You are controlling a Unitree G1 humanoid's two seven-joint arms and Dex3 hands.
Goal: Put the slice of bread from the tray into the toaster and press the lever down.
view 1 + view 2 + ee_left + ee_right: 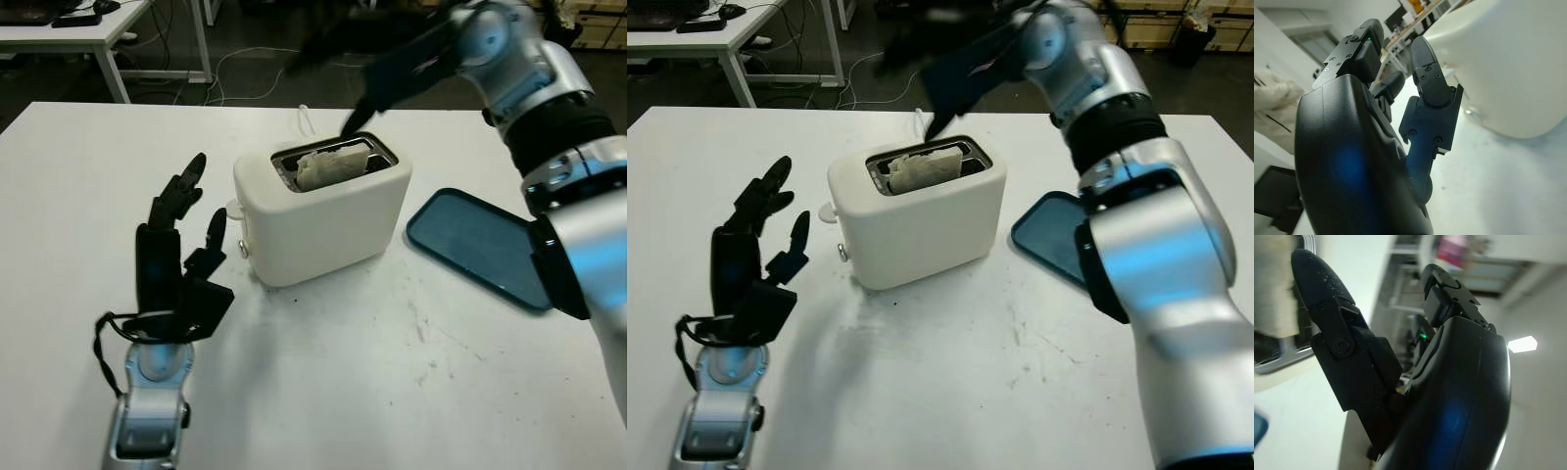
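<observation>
A white table, scuffed and smudged near its front, stands in a workshop with desk legs and loose cables on the dark floor behind it. Near the middle of the table sits a white two-slot toaster, turned at an angle. The slice of bread stands in its slot, its pale top edge rising a little above the metal rim and leaning slightly. The toaster's lever sticks out of the end face that looks toward the left hand. To the right of the toaster, a little apart from it, lies the blue tray, flat on the table with nothing on it.

The right hand hangs above the far side of the toaster, blurred, one fingertip pointing down at the rim of the slot just beside the bread; it holds nothing and is open. The right wrist view shows a black finger close by the bread and the slot's edge.

The left hand is raised over the table just left of the toaster, open and holding nothing, its palm facing the toaster's lever end
</observation>
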